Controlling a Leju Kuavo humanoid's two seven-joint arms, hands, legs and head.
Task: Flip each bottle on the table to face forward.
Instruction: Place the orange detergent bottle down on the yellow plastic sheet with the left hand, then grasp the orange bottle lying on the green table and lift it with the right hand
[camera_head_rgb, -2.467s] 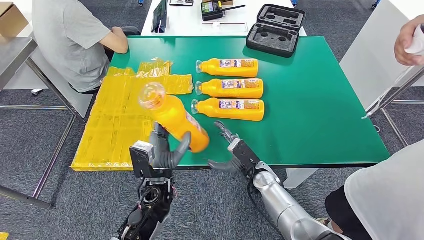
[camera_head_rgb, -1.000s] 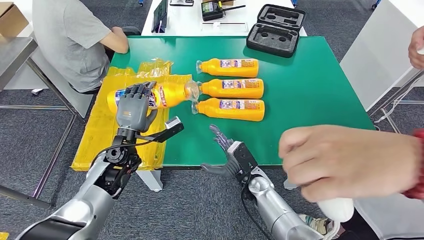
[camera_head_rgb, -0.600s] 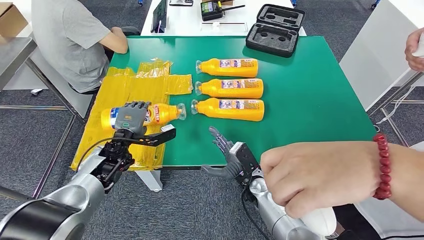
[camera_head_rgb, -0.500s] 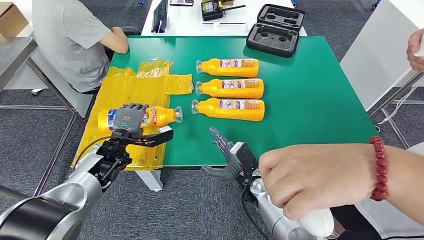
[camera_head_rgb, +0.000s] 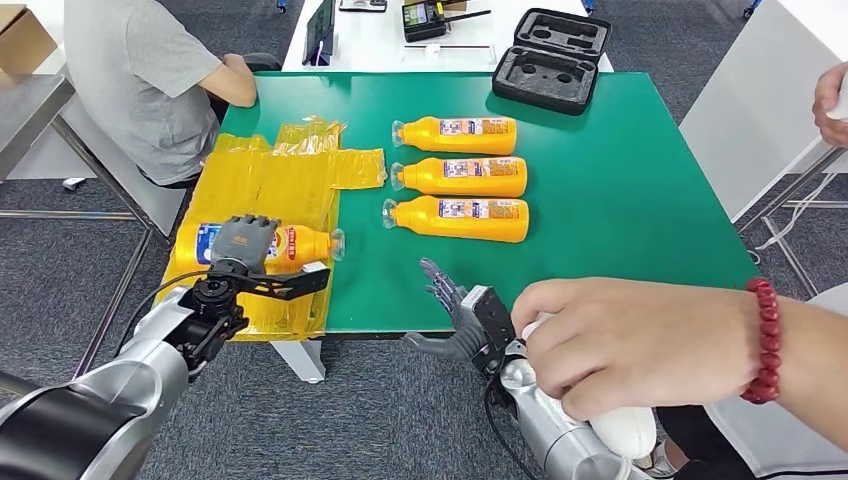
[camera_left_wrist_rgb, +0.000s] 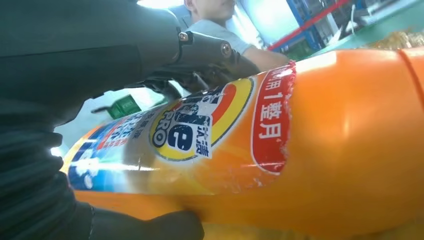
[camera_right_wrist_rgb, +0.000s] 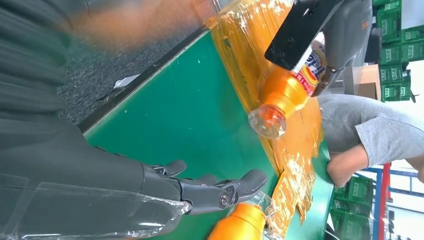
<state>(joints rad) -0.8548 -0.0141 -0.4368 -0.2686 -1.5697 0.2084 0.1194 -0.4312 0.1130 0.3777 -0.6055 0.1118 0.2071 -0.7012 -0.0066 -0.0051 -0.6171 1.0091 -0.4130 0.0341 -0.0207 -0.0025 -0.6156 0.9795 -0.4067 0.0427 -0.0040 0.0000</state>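
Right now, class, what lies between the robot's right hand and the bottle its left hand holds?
In the head view: bare green table and the yellow sheet's edge separate right hand from held bottle.

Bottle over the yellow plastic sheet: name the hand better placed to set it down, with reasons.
Left. The left hand already grips the bottle over the yellow plastic sheet. The right hand is open near the table's front edge, holding nothing.
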